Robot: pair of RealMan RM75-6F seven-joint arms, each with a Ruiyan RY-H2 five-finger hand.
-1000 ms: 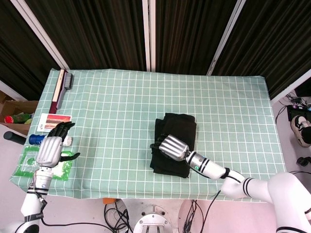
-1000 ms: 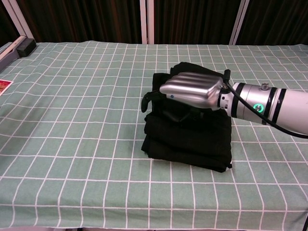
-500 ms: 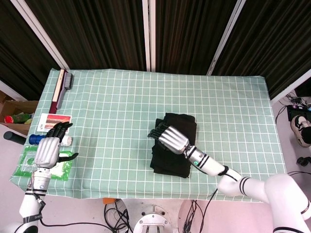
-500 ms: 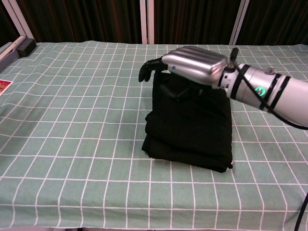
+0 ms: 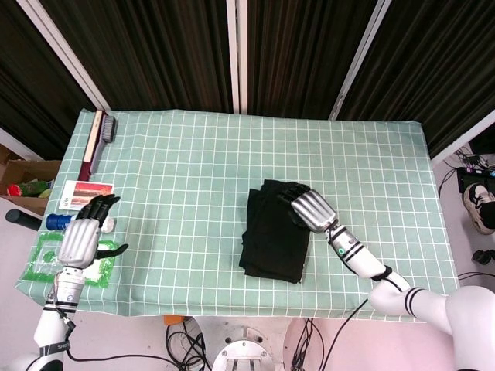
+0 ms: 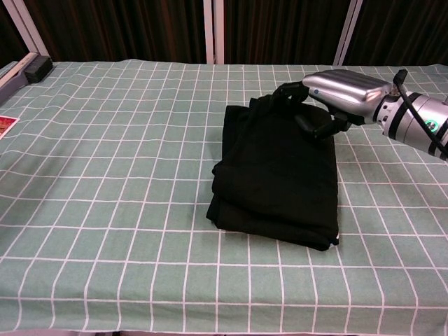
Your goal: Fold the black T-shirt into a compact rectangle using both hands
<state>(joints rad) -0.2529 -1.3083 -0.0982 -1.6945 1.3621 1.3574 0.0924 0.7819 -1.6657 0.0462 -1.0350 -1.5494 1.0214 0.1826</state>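
The black T-shirt (image 5: 272, 236) (image 6: 276, 178) lies folded in a compact rectangle right of the table's middle. My right hand (image 5: 311, 209) (image 6: 337, 96) hovers over the shirt's far right corner, palm down and fingers loosely curved, with nothing held in it. Whether its fingertips touch the cloth is unclear. My left hand (image 5: 80, 237) stays at the table's left edge, fingers spread and empty, and appears only in the head view.
A brush (image 5: 97, 139) (image 6: 29, 69) lies at the far left corner. A red and white card (image 5: 87, 192) (image 6: 5, 124), a blue object (image 5: 56, 221) and a green packet (image 5: 43, 264) sit around my left hand. A cardboard box (image 5: 23, 182) stands off the left side.
My right hand lifted off the middle of the shirt and moved back and to the right, over its far right corner. The shirt lies much as before. The left hand barely shifted.
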